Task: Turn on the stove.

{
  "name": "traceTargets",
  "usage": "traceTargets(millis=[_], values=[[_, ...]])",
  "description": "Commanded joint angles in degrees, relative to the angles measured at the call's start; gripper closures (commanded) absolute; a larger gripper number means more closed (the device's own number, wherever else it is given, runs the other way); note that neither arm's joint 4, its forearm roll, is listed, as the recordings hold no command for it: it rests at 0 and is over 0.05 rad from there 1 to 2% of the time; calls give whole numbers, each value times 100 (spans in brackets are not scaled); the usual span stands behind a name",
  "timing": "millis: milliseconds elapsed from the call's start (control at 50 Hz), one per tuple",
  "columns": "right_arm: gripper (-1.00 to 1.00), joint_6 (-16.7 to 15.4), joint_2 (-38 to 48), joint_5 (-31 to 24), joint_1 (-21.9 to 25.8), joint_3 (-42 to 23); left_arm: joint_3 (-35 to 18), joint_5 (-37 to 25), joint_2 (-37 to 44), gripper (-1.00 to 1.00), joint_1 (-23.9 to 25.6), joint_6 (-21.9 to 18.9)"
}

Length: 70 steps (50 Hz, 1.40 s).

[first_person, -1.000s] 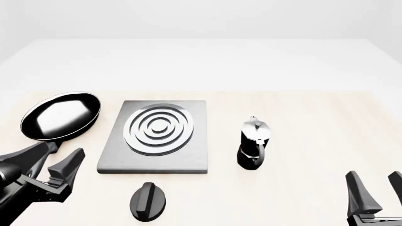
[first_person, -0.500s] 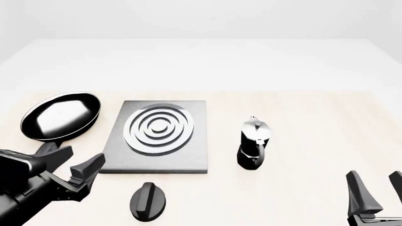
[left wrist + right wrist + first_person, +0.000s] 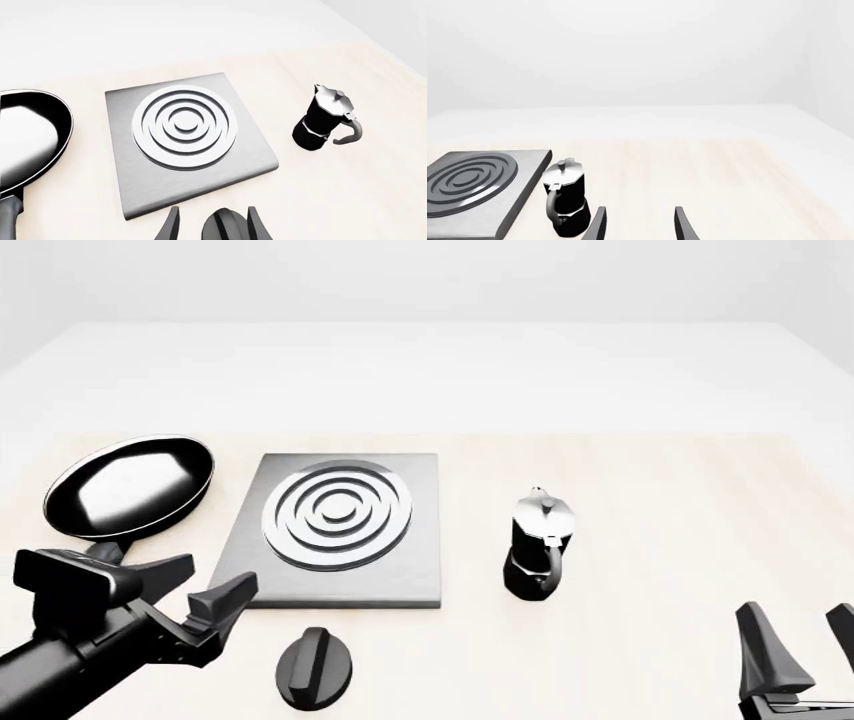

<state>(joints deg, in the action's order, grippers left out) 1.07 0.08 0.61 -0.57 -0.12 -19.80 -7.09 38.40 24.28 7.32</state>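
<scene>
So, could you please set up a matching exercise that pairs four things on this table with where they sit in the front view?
Things:
1. black round frying pan
2. small black-and-silver moka pot
3. small black ridged knob
4. open left pincer

Places:
A. right of the grey square metal stove slab
B. left of the slab, at its far end
C. just in front of the slab's near edge
D. left of the knob, by the slab's near left corner

Pairs: 1-B, 2-A, 3-C, 4-D

one stove [image 3: 340,532], one knob [image 3: 315,668], one frying pan [image 3: 130,486], one moka pot [image 3: 539,543]
</scene>
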Motion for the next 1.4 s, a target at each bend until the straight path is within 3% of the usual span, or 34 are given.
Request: traceTargets(millis=[20, 660, 1100, 1400], values=[[-100, 38, -1, 6, -8, 0, 114, 251, 418, -100, 168, 272], [-100, 76, -2, 15, -42, 0, 307, 889, 1410, -100, 647, 993], [-100, 101, -1, 20, -35, -3, 496, 1455, 2052, -100, 631, 706], [-100, 111, -2, 29, -42, 0, 596, 1697, 2323, -100, 619, 731]])
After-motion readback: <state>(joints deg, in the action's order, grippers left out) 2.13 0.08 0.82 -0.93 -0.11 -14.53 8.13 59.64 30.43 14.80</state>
